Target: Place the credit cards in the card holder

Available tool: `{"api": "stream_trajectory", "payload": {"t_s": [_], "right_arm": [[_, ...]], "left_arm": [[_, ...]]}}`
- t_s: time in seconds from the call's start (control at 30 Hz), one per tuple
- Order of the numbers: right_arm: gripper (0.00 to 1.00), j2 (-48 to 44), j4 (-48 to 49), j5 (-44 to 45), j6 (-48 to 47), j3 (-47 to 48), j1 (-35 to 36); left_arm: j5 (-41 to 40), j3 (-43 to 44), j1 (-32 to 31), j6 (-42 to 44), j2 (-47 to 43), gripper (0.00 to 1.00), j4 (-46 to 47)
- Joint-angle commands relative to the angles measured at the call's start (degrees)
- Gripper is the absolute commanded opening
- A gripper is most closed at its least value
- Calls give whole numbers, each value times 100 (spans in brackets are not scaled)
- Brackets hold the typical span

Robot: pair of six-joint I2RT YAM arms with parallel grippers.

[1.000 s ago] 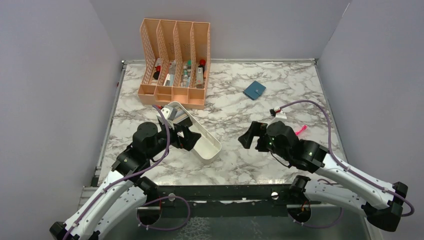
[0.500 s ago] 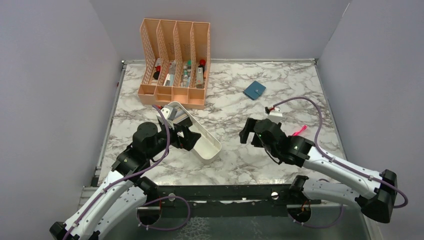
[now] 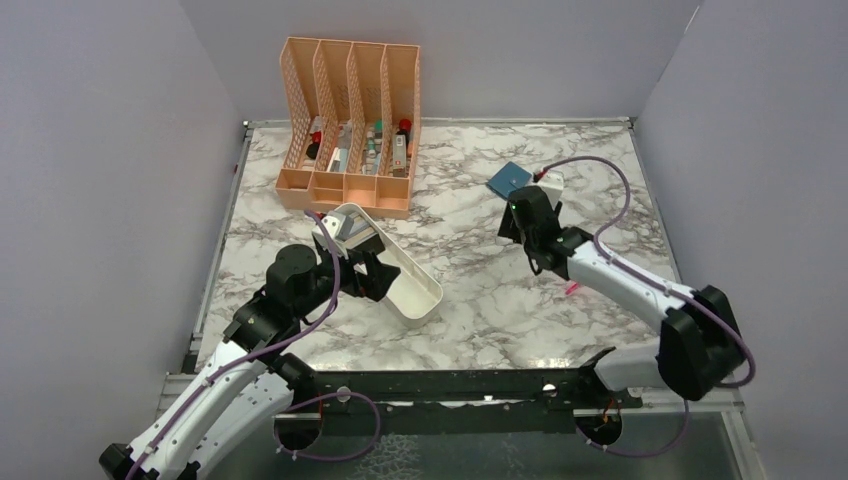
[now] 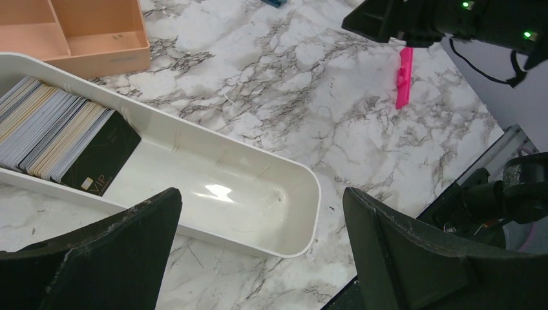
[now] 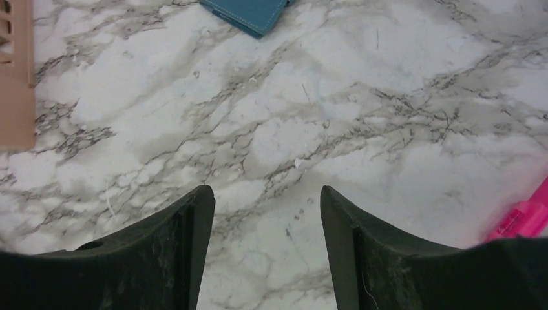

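The teal card holder (image 3: 506, 178) lies shut on the marble at the back right; in the right wrist view the card holder (image 5: 249, 11) sits at the top edge. My right gripper (image 3: 518, 208) hovers just short of it, open, with only bare marble between the fingers of the right gripper (image 5: 266, 190). The credit cards (image 4: 52, 132) stand stacked in the far end of the white tray (image 4: 304, 194), a black one facing me. My left gripper (image 4: 260, 194) is open above the tray's empty near end, holding nothing. From above, the credit cards (image 3: 345, 228) show beyond the left gripper (image 3: 378, 275).
A peach mesh organizer (image 3: 350, 120) with small bottles stands at the back left, just behind the white tray (image 3: 425, 297). A pink object (image 3: 573, 289) lies under the right forearm; the pink object (image 5: 526, 216) also shows at the right edge of the right wrist view.
My right arm has swung from the middle of the table toward the back right, up to the card holder. The left arm has not moved.
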Motion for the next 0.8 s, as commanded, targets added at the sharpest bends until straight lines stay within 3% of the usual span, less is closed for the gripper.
{"api": "stream_trajectory", "payload": {"t_s": [0.0, 0.17, 0.33, 0.77], "right_arm": [[62, 979, 660, -693, -512, 662, -638], [54, 2156, 955, -1249, -470, 1476, -1334], [50, 3347, 276, -1047, -204, 2841, -1543], [50, 4598, 108, -650, -350, 3883, -1654]], "left_arm": [[-103, -15, -35, -67, -4, 99, 4], [-108, -22, -41, -63, -41, 99, 1], [-200, -20, -38, -68, -44, 99, -33], [-145, -6, -31, -32, 76, 99, -35]]}}
